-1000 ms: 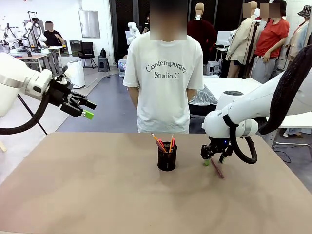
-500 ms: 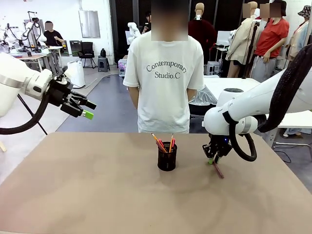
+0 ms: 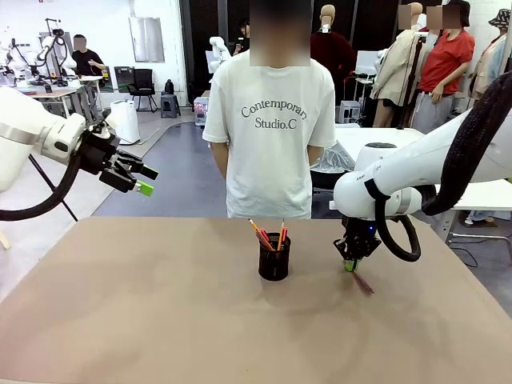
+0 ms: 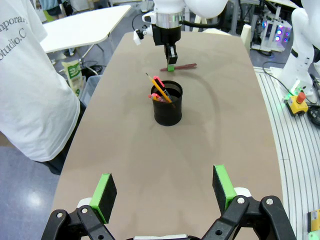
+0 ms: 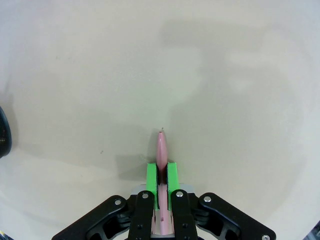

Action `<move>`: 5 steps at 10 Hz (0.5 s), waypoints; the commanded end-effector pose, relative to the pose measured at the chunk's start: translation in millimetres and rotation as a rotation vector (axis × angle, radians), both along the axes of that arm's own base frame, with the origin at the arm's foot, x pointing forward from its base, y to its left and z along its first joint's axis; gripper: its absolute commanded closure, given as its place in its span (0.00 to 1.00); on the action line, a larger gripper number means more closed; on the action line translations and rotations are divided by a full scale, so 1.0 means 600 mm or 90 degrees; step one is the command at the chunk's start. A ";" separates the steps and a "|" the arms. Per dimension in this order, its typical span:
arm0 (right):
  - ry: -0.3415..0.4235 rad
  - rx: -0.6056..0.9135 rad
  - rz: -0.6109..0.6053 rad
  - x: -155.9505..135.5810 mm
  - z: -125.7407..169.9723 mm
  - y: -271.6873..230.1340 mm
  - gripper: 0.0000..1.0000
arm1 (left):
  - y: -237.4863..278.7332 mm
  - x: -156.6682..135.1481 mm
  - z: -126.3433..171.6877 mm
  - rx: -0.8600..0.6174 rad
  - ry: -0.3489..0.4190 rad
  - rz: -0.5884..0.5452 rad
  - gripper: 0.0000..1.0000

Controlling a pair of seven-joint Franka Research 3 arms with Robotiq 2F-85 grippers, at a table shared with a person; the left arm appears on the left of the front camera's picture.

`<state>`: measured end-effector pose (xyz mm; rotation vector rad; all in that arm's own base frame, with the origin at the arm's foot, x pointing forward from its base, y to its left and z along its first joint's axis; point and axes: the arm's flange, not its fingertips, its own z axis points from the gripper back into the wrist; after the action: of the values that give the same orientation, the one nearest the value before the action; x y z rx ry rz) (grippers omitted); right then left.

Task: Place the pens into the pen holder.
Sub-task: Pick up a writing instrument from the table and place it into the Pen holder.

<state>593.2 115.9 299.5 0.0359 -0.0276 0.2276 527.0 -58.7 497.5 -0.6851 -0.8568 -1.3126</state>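
The black mesh pen holder (image 3: 274, 259) stands mid-table with a yellow-orange pencil (image 3: 259, 232) and a black-and-red pen (image 3: 282, 234) upright in it. To its right a dark maroon pen (image 3: 362, 281) lies on the table, and my right gripper (image 3: 350, 263) points down on its far end. In the right wrist view my right gripper (image 5: 162, 176) is shut on the pen (image 5: 161, 147), which sticks out past the green pads. My left gripper (image 3: 141, 180) hangs open and empty, high at the left. From the left wrist, my left gripper (image 4: 164, 186) faces the pen holder (image 4: 167, 104) and the maroon pen (image 4: 183, 66).
A person in a white T-shirt (image 3: 270, 120) stands at the far edge, behind the holder, with no hands over the table. The brown tabletop (image 3: 144, 312) is bare in front and to the left. The holder's rim (image 5: 2, 132) shows at the left edge of the right wrist view.
My right gripper's jaws have closed on the maroon pen on the table. The left arm has not moved.
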 end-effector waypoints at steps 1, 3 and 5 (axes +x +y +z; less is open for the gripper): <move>-0.007 0.059 0.053 0.009 0.025 -0.007 1.00 | 0.001 -0.002 0.002 -0.001 0.004 0.001 0.00; -0.090 0.206 0.185 0.010 0.083 -0.022 1.00 | 0.001 -0.002 0.002 -0.001 0.004 0.001 0.00; -0.170 0.273 0.303 0.003 0.131 -0.031 1.00 | 0.001 -0.002 0.002 -0.001 0.004 0.001 0.00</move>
<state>606.0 114.8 375.3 0.3184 -0.3043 0.5634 527.0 -58.7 497.5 -0.6851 -0.8568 -1.3126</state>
